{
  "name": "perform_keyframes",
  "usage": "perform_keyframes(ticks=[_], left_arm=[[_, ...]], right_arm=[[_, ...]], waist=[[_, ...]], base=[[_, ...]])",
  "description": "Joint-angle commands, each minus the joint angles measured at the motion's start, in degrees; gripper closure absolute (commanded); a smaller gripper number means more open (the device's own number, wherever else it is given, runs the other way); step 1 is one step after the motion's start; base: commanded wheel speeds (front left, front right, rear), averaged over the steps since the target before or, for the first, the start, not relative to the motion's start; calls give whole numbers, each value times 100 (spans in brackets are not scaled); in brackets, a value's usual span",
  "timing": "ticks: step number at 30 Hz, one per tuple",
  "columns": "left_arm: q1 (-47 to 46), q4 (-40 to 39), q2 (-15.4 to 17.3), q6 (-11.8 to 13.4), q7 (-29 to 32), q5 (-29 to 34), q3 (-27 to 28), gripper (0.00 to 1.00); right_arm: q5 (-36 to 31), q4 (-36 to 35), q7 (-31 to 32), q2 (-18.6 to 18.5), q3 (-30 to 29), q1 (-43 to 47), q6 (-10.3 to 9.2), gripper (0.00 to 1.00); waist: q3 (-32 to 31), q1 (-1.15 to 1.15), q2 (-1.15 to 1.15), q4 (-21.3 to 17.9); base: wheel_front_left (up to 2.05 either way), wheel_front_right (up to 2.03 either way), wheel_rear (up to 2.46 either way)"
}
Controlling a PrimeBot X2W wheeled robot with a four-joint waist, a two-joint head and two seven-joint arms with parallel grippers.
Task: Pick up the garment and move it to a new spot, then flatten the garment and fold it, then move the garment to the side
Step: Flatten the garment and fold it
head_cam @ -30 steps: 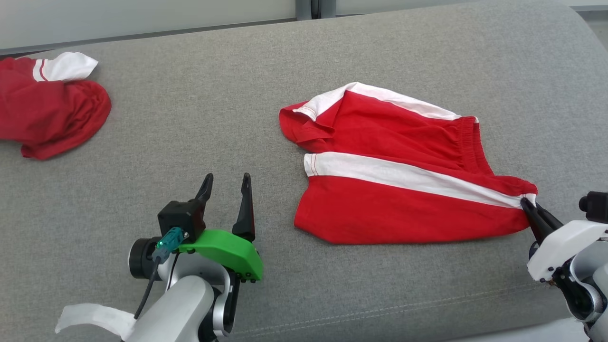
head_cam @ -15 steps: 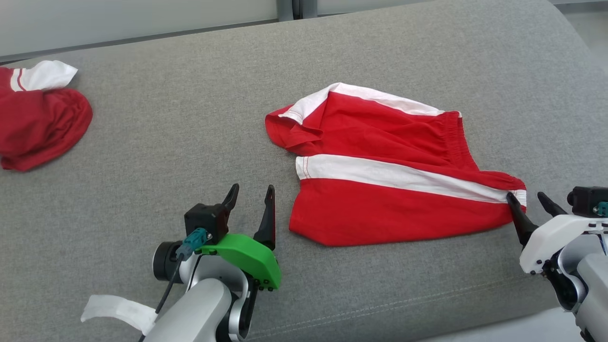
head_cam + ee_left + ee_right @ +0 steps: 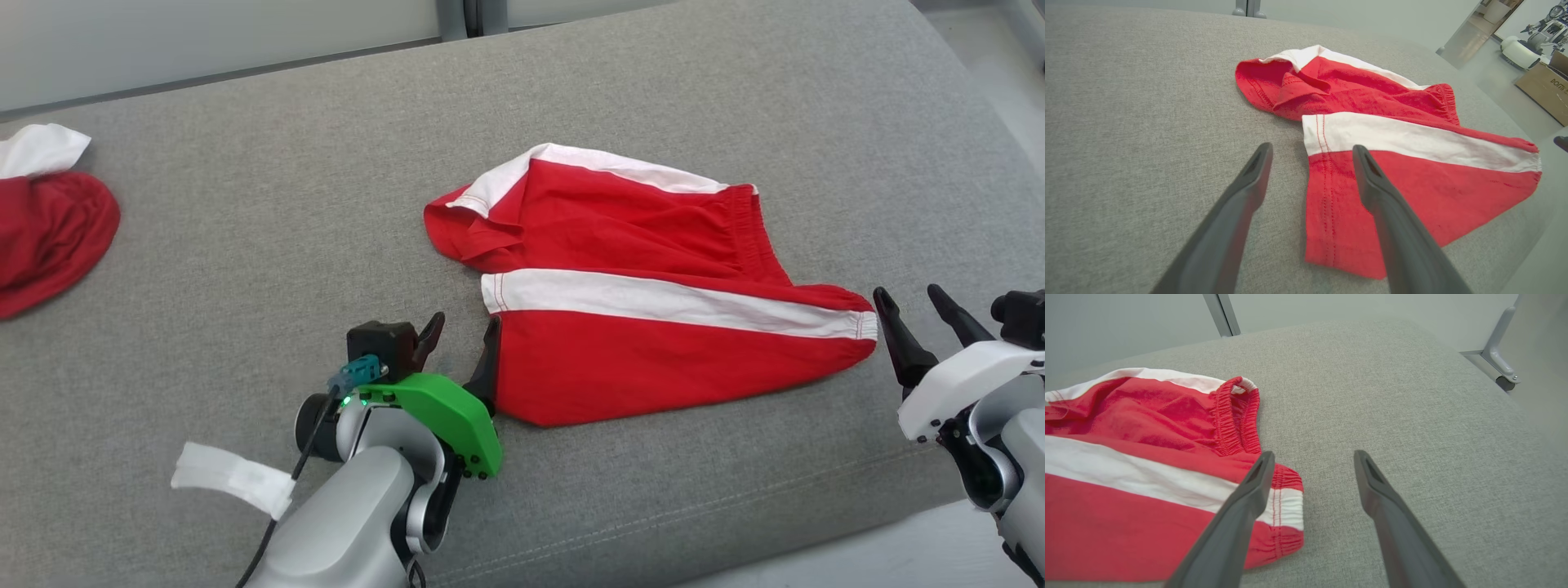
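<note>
Now that the red-and-white shorts (image 3: 653,343) lie loose and roughly flat on the grey cushion (image 3: 286,204), their elastic waistband corner (image 3: 853,325) no longer pinched by the right jaws, the move to a new spot looks done and flattening comes next. Those right jaws stand spread just beside that corner, clear of it. The left jaws, also spread, have come up to straddle the leg hem (image 3: 1327,196).
</note>
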Motion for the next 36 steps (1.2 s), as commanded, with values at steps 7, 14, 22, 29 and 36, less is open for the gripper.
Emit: perform_keyframes(ticks=[7, 14, 22, 29, 36], left_arm=[[-644, 1001, -301, -362, 160, -344, 125, 0], [-1024, 1934, -448, -676, 158, -593, 183, 0], [-1221, 2324, -507, -1114, 15, -802, 37, 9], [-1293, 2273, -513, -1280, -245, -1025, -261, 100], [-1080, 2370, -403, -1121, -553, -1000, -229, 100]], right_arm=[[-77, -335, -28, 55, -53, -79, -6, 0], [-134, -474, -30, 129, -44, -92, -6, 0], [-173, -526, -30, 179, -93, -125, -6, 0], [-243, -568, -31, 167, -224, -62, -6, 0], [-327, -672, -31, 191, -360, 115, -6, 0]], waist=[[213, 0, 0, -384], [357, 0, 0, -576], [390, 0, 0, -630], [395, 0, 0, -553], [302, 0, 0, -164]], base=[[0, 0, 0], [0, 0, 0], [0, 0, 0], [0, 0, 0], [0, 0, 0]])
